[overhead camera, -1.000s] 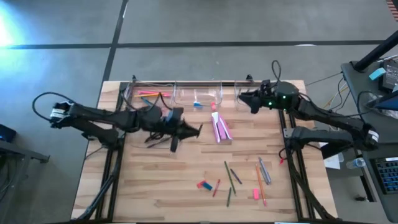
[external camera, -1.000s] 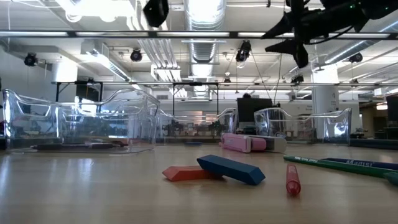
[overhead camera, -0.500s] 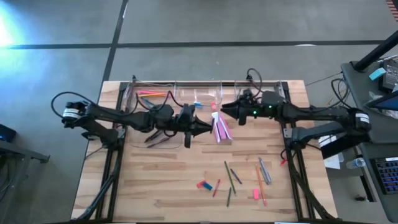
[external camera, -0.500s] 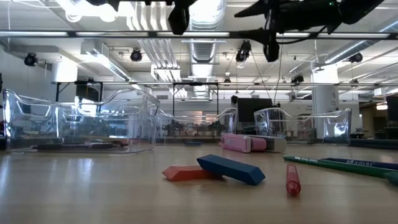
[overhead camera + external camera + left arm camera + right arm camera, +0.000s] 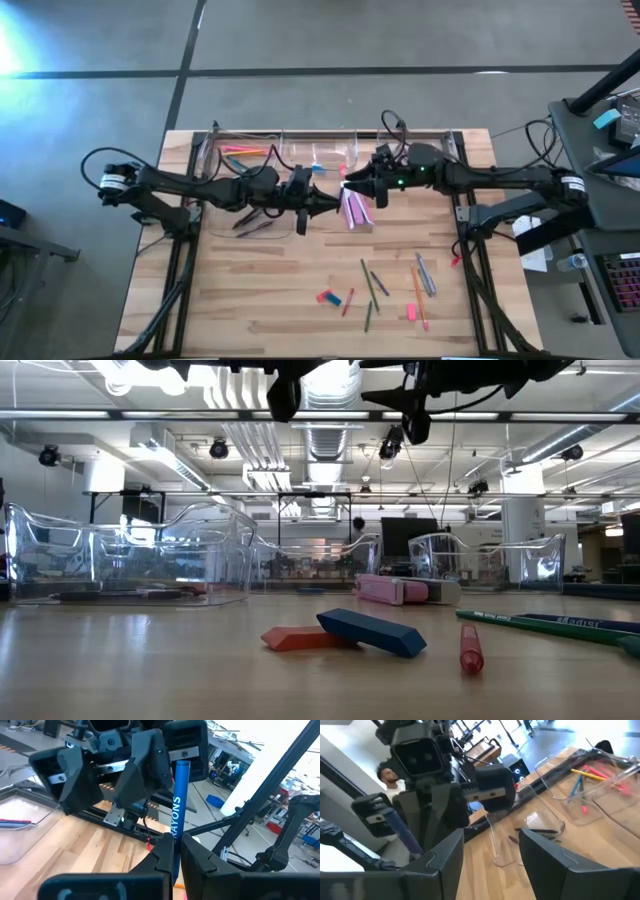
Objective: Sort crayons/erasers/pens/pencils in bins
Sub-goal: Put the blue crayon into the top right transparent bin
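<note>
The left tool [image 5: 174,851] is clenched on a blue crayon [image 5: 179,800] that stands up between its fingers; the wrapper reads "RAYONS" in white letters running along the stick. In the high view this tool [image 5: 335,203] is stretched out level from the left, above the middle of the desk [image 5: 260,290]. The right tool [image 5: 349,184] reaches in level from the right and meets it nose to nose, its fingers [image 5: 440,862] spread apart around nothing, the blue crayon [image 5: 402,832] just in front of them.

Below the two tools lies a pink-and-white box [image 5: 355,208]; any print on it is too small to read. Three clear bins [image 5: 318,152] line the far edge of the desk: the far-left one holds pink and orange sticks, the next one a blue eraser and a pink one.

Near the front edge lie two erasers side by side, one red-pink [image 5: 305,639] and one blue [image 5: 372,632], the blue resting partly over the other. A third, pink eraser [image 5: 411,312] lies to the right among loose pencils and crayons. A green pencil [image 5: 530,626] at the near right carries pale lettering, too small to read with certainty.
</note>
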